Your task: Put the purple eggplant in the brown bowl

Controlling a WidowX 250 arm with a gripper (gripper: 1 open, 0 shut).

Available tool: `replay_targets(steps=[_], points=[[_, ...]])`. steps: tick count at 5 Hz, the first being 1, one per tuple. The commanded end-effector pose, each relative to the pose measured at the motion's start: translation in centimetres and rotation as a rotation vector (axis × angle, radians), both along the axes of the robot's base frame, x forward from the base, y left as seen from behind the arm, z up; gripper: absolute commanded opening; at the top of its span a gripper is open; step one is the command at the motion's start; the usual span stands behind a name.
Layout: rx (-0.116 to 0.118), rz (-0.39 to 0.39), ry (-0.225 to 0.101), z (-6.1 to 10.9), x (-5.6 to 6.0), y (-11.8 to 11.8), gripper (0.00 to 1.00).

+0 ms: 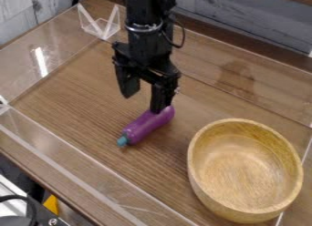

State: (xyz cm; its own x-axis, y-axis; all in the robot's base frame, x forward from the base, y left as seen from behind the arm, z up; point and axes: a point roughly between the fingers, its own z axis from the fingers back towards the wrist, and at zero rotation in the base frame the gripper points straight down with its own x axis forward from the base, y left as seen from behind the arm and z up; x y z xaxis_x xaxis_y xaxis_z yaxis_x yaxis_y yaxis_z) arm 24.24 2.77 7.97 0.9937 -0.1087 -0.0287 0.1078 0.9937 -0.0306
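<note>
Here, the purple eggplant (149,125) lies just beneath the spread jaws (148,95).

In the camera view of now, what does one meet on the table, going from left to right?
From left to right: the eggplant, then the bowl. The pincer overlaps the eggplant's span, so I leave its place out.

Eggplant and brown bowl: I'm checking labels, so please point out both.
Purple eggplant (149,126): camera view, on the middle of its purple body.
Brown bowl (195,166): camera view, on the left part of its rim.
</note>
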Motion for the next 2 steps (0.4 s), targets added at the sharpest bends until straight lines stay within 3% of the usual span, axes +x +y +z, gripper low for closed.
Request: replay_targets(steps=[1,2], points=[[0.0,0.004,-0.029,-0.15,0.25,0.47,1.0],[-0.003,-0.003,-0.034,-0.87,0.23,0.47,1.0]])
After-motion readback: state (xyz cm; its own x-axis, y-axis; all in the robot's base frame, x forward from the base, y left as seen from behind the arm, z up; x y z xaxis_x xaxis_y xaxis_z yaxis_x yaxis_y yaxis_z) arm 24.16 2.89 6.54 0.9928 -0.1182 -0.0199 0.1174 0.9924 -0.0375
